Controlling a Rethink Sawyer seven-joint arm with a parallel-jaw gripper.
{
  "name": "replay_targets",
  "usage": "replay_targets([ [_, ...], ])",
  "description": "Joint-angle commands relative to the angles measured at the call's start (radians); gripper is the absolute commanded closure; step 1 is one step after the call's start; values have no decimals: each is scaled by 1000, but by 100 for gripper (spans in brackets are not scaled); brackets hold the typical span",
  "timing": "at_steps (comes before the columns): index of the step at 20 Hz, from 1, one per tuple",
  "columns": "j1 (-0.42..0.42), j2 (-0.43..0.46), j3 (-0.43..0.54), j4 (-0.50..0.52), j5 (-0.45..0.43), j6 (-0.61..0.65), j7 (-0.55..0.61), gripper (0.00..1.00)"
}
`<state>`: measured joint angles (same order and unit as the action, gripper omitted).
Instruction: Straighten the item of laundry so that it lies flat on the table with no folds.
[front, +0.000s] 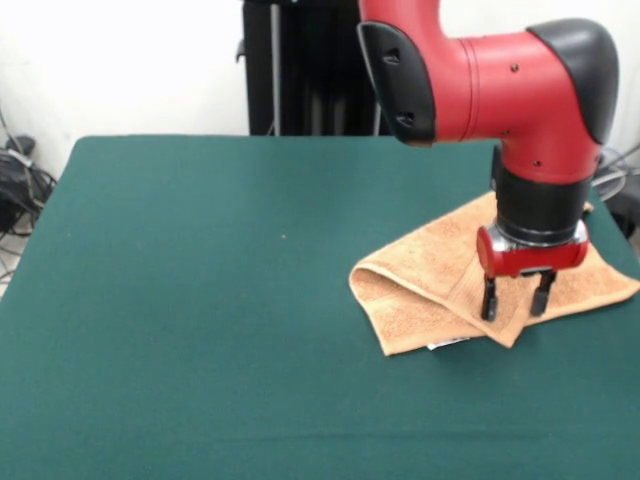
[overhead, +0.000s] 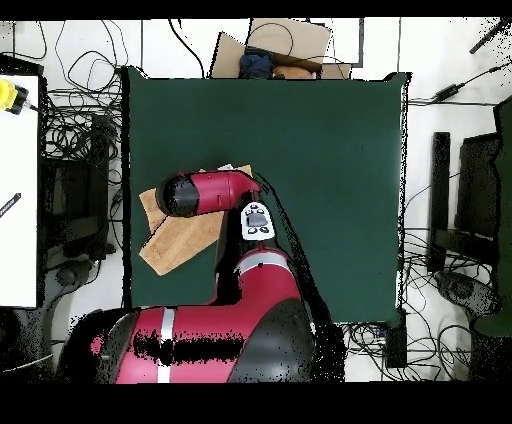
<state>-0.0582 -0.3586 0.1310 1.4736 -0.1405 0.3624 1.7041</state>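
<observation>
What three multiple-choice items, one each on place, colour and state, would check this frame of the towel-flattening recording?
1. Where on the table does the towel lie in the front view?
A. at the right side
B. at the left edge
C. in the middle

2. What colour is the table's cover?
A. white
B. dark green
C. red

3. How does the towel lie?
A. spread flat in one layer
B. rolled into a tube
C. folded over itself, with layers overlapping

Answers:
1 A: the towel sits toward the picture's right edge, under the arm.
2 B: the cloth around the towel is plain dark green in both views.
3 C: a rounded fold shows at its left end and a flap overlaps at the front, where the claw stands with its fingers apart over the cloth.
</observation>
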Motion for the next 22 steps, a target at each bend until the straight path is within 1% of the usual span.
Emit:
replay_targets([
  [1,21,56,-8,-16,-32,-3,98,0],
  [7,31,51,-25,-1,-15,6,127,0],
  [12,57,51,-65,9,12,4,186,0],
  [15,60,57,-76,10,24,7,200,0],
  [21,52,63,-65,4,22,1,177,0],
  [22,46,51,-53,20,26,12,169,0],
])
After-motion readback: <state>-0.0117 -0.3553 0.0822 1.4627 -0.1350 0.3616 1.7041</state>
